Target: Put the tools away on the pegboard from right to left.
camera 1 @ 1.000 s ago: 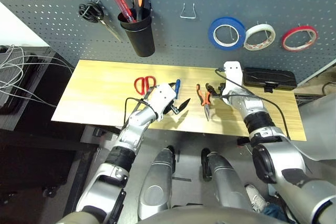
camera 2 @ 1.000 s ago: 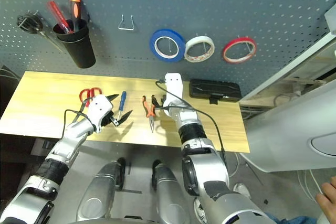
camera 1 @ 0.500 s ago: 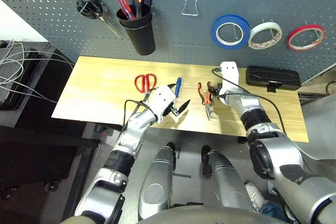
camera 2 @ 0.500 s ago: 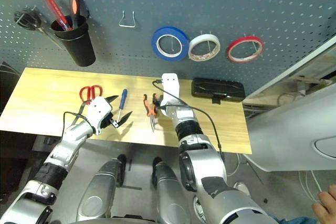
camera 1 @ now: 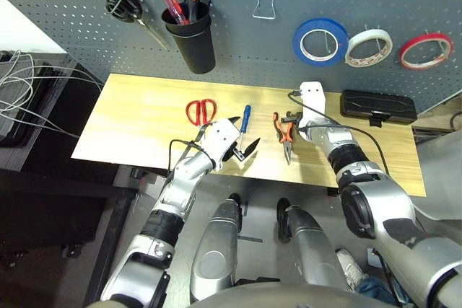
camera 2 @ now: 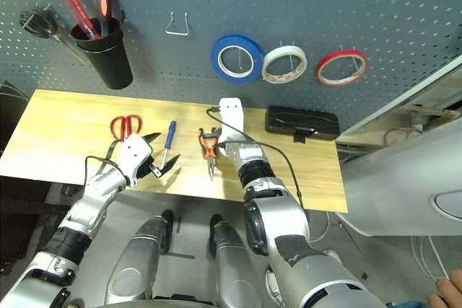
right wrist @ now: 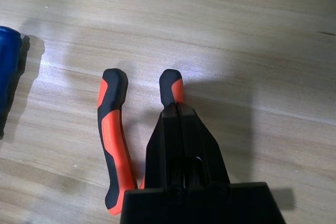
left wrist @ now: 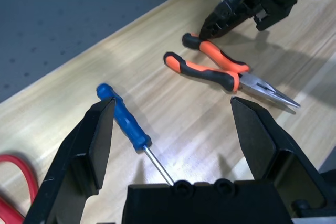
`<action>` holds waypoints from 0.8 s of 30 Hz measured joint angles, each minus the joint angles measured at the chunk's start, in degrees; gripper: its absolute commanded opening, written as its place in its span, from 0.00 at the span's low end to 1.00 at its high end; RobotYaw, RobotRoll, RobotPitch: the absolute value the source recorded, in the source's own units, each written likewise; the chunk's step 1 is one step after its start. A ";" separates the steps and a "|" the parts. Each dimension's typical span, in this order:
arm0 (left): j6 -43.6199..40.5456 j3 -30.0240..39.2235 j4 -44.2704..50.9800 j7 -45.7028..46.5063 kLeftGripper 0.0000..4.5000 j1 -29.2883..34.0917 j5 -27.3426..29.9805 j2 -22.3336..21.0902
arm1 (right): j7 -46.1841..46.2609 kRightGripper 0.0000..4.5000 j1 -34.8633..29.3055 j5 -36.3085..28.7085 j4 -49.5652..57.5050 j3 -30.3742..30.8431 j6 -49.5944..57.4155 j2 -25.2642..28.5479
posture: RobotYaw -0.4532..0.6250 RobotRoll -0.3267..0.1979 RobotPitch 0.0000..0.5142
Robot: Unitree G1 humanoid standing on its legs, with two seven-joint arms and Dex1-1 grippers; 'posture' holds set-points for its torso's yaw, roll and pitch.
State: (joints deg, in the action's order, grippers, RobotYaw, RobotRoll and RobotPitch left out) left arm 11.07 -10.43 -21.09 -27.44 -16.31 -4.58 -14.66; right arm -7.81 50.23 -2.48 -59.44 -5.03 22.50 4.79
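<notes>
On the wooden table (camera 1: 130,120) lie, from left to right, the red-handled scissors (camera 1: 200,112), the blue-handled screwdriver (camera 1: 244,118) and the orange-and-black pliers (camera 1: 284,132). My right gripper (right wrist: 177,109) is shut, empty, just over the pliers' right handle (right wrist: 171,83), whose tip pokes out past the fingertips; the pliers still rest on the wood. My left gripper (left wrist: 173,108) hovers open just in front of the screwdriver (left wrist: 124,119), holding nothing. The blue tape ring (camera 1: 320,41) hangs on the pegboard (camera 1: 238,41).
On the pegboard hang a white tape ring (camera 1: 368,47), a red tape ring (camera 1: 426,50), a bare metal hook (camera 1: 263,9), black-handled scissors (camera 1: 128,11) and a black cup (camera 1: 192,47) with two screwdrivers. A black case (camera 1: 379,107) lies at the table's back right.
My right gripper has gone from open to shut, empty, just over the pliers' handle. The left gripper stays open in place. The camera has shifted slightly.
</notes>
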 measured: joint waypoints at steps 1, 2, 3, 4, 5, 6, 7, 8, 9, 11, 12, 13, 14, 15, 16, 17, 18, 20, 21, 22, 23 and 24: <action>-0.01 0.03 0.00 0.02 1.00 0.00 0.01 0.01 | 0.05 0.28 -0.01 0.13 0.00 -0.02 0.02 0.15 | 0.58 0.62 0.70; -0.02 0.04 0.00 0.04 1.00 0.00 0.01 0.03 | 0.07 0.35 -0.02 0.21 0.04 -0.03 0.04 0.21 | 0.58 0.62 0.70; -0.02 0.04 0.00 0.11 1.00 0.00 0.01 0.06 | 0.10 0.42 -0.03 0.26 0.11 -0.03 0.08 0.24 | 0.58 0.62 0.70; -0.03 0.05 0.00 0.21 1.00 0.00 0.02 0.07 | 0.14 0.50 -0.04 0.30 0.16 -0.03 0.13 0.33 | 0.58 0.62 0.70; -0.03 0.07 0.00 0.31 1.00 0.00 0.02 0.08 | 0.23 0.58 -0.07 0.36 0.23 -0.04 0.15 0.47 | 0.57 0.62 0.71; -0.03 0.08 0.00 0.37 1.00 -0.01 0.03 0.09 | 0.34 0.65 -0.09 0.40 0.29 -0.04 0.15 0.52 | 0.57 0.62 0.71; -0.03 0.08 0.00 0.38 1.00 -0.01 0.04 0.09 | 0.42 0.72 -0.11 0.45 0.33 -0.04 0.15 0.54 | 0.57 0.62 0.71; -0.03 0.08 0.00 0.38 1.00 -0.01 0.04 0.10 | 0.48 0.81 -0.13 0.53 0.35 -0.04 0.16 0.57 | 0.57 0.62 0.71; -0.03 0.08 0.00 0.38 1.00 -0.01 0.04 0.10 | 0.49 0.87 -0.16 0.57 0.35 -0.04 0.16 0.57 | 0.57 0.62 0.71; -0.03 0.09 0.00 0.38 1.00 -0.01 0.06 0.10 | 0.64 0.99 -0.16 0.56 0.32 -0.17 0.20 0.55 | 0.57 0.62 0.71; -0.03 0.09 0.00 0.38 1.00 -0.01 0.06 0.10 | 0.67 0.99 -0.16 0.56 0.30 -0.24 0.22 0.52 | 0.58 0.62 0.72; -0.03 0.09 0.03 0.38 1.00 0.00 0.08 0.10 | 0.68 0.99 -0.19 0.54 0.04 -0.26 0.43 0.33 | 0.58 0.62 0.72; -0.03 0.12 0.18 0.38 1.00 0.00 0.09 0.07 | 0.70 0.99 -0.39 0.53 -0.27 -0.28 0.61 0.18 | 0.58 0.62 0.72; -0.06 0.16 0.20 0.38 1.00 0.03 0.10 0.05 | 0.93 0.99 -0.64 0.60 -0.27 -0.26 0.38 -0.16 | 0.58 0.62 0.73; -0.09 0.15 0.24 0.37 1.00 0.03 0.11 0.08 | 0.93 0.99 -0.62 0.60 -0.19 -0.25 0.32 -0.36 | 0.58 0.62 0.73; -0.10 0.18 0.47 0.38 1.00 0.05 0.12 0.06 | 0.93 0.99 -0.54 0.60 -0.05 -0.24 0.33 -0.43 | 0.58 0.62 0.73; -0.11 0.23 0.69 0.38 1.00 0.07 0.14 0.01 | 0.92 0.99 -0.50 0.61 0.23 -0.23 0.52 -0.44 | 0.58 0.62 0.73; -0.18 0.35 0.79 0.39 1.00 0.16 0.15 -0.04 | 0.94 0.99 -0.51 0.64 1.17 -0.08 1.15 -0.49 | 0.58 0.62 0.73; -0.20 0.35 0.84 0.39 1.00 0.21 0.16 -0.05 | 0.96 0.99 -0.51 0.66 1.55 -0.03 1.34 -0.49 | 0.57 0.62 0.73; -0.23 0.35 0.96 0.38 1.00 0.34 0.16 -0.05 | 1.05 0.99 -0.55 0.69 2.66 0.04 1.97 -0.49 | 0.57 0.62 0.73; -0.24 0.36 1.00 0.39 1.00 0.48 0.17 -0.06 | 1.16 0.99 -0.62 0.70 3.46 0.12 2.41 -0.49 | 0.57 0.62 0.73; -0.27 0.36 1.02 0.39 1.00 0.70 0.17 -0.06 | 1.41 0.99 -0.83 0.70 4.73 0.20 3.08 -0.48 | 0.57 0.62 0.73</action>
State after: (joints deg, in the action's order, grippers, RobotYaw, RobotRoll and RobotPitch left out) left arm 10.81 -10.07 -20.08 -27.05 -15.61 -4.40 -14.72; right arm -6.40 49.40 -1.78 -54.71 -4.84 25.58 4.30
